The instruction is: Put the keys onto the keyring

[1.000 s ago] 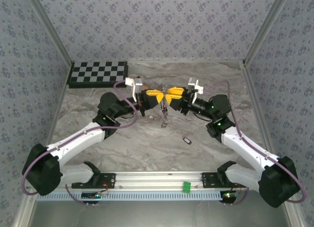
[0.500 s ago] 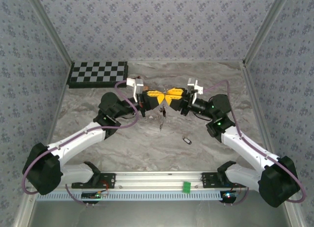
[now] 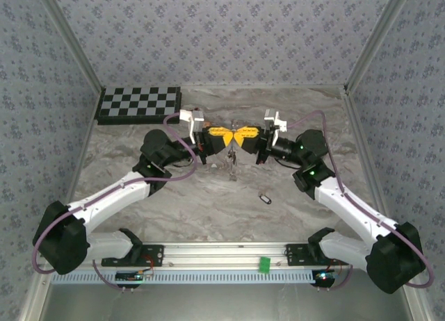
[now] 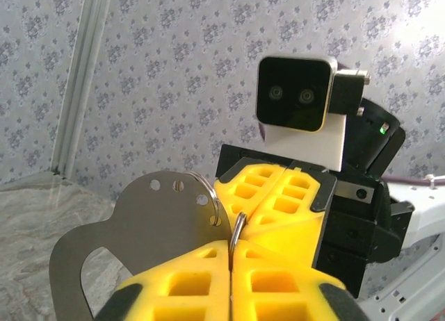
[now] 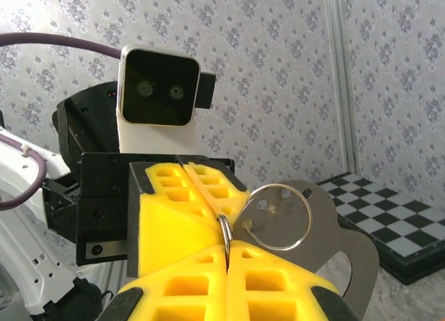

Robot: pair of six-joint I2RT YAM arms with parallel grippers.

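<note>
Both grippers point(image 3: 228, 136) point(image 3: 240, 135) now tight on keyring point(image 4: 237, 227)

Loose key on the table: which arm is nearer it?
Right. The right arm's elbow sits just right of the loose key; the left arm lies far left. Both hold the keyring beyond it.

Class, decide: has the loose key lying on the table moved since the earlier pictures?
No. The loose key lies just as far from the rail's green block.

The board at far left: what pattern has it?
The board has black-and-white checks; top external view shows it best.
</note>
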